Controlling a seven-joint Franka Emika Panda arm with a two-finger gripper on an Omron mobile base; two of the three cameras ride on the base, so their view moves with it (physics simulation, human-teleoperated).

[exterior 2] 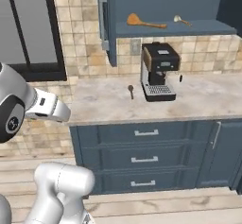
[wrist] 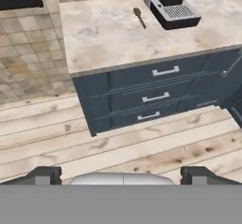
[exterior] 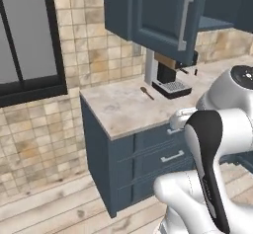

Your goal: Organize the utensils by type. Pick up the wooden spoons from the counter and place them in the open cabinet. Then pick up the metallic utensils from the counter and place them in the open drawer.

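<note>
From the left base view we see a short dark brown spoon (exterior: 147,93) lying on the marble counter (exterior: 118,109) just left of the espresso machine (exterior: 168,77). From the right, the large orange wooden spoon (exterior 2: 144,21) and the cream-bowled spoon (exterior 2: 182,20) rest apart on the open cabinet (exterior 2: 160,10) shelf. Our hand view finds the gripper (wrist: 122,175) spread wide and empty above the plank floor (wrist: 118,147), well short of the drawer fronts (wrist: 156,88).

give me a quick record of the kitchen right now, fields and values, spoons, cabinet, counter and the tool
cabinet: open cabinet, door swung out
on cabinet shelf: large orange wooden spoon to the left, small cream-bowled spoon to the right
on counter: short dark brown spoon, lying just left of the coffee machine
drawer fronts below counter: all closed
tool: open, empty, back from the counter, above the wooden floor
</note>
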